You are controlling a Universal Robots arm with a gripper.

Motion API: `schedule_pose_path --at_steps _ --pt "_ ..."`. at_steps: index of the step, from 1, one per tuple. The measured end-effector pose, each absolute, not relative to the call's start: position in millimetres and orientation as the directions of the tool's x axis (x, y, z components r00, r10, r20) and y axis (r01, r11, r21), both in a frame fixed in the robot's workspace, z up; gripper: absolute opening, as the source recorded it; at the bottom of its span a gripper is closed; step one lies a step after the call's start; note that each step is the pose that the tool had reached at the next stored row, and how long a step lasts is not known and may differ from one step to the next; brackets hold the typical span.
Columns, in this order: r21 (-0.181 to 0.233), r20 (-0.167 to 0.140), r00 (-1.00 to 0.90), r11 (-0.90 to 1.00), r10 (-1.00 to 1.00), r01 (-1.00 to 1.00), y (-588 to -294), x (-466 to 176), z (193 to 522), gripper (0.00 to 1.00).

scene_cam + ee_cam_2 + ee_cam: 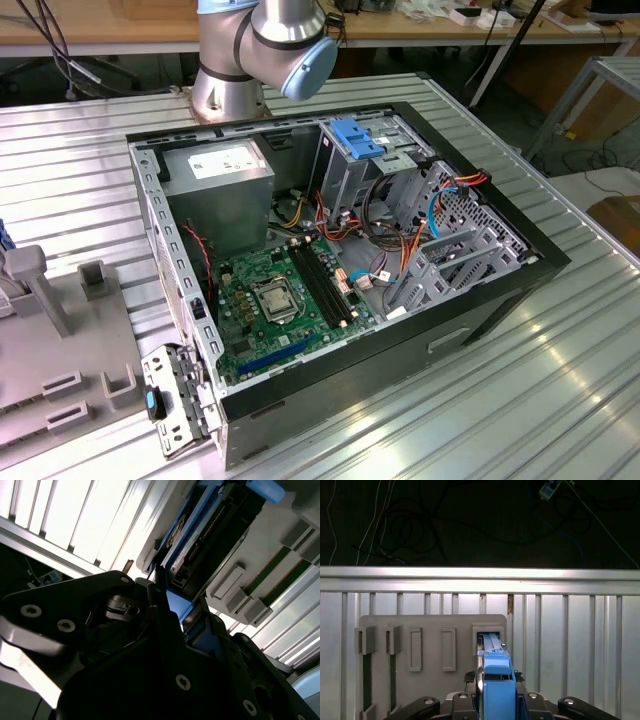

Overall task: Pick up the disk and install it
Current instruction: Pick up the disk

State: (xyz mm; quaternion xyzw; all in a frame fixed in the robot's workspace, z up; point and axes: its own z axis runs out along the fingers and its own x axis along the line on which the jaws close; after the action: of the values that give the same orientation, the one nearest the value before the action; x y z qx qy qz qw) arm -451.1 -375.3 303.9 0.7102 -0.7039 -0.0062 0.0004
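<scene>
The disk point(497, 682), a dark drive in a bright blue carrier, stands on edge in a slot of a grey holder plate point(430, 622). In the first wrist view my gripper point(498, 700) straddles it, one black finger pressed against each broad side. The second wrist view shows the disk point(200, 535) from the side, its connector edge visible, with my gripper point(179, 600) closed around its near end. The open computer case point(340, 250) lies on the table in the exterior view, and only the arm's base point(260, 50) shows behind it.
The grey holder plate point(60, 350) with several slots and blocks lies at the exterior view's left. Inside the case are a motherboard point(275, 300), a power supply point(220, 185), loose cables and a drive cage with a blue bracket point(358, 137). The ribbed metal table point(500, 380) ends beyond the holder.
</scene>
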Motion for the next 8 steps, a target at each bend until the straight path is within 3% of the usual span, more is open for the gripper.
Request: schedule_pose_path --at_steps 8 --pt "0.009 -0.008 -0.016 0.016 -1.0 -1.0 -375.3 -451.1 303.7 0.37"
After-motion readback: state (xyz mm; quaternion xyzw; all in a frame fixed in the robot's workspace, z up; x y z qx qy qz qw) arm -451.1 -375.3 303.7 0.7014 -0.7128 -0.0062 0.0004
